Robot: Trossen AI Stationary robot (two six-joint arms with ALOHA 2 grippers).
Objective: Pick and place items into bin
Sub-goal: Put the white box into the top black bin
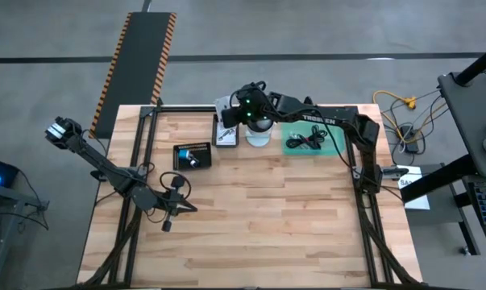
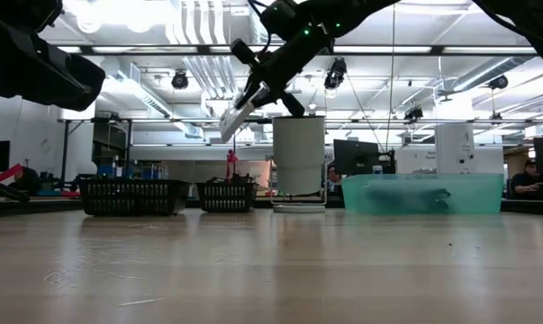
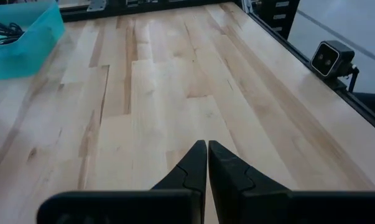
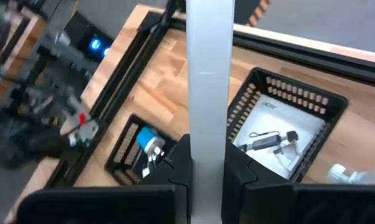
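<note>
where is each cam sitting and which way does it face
High: above the table, straight down; both arms, teal bin.
Low: at tabletop height, level across to the room; right end effector with a flat white strip.
Left wrist: over bare table; shut left end effector.
Right wrist: looking down at black basket.
Shared: right wrist and low both show the strip.

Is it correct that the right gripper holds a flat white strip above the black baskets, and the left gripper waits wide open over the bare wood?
Not quite. The right gripper does hold the white strip above the black baskets, but the left gripper is shut, not open: the left wrist view shows its fingers pressed together over the bare wooden table.
</note>
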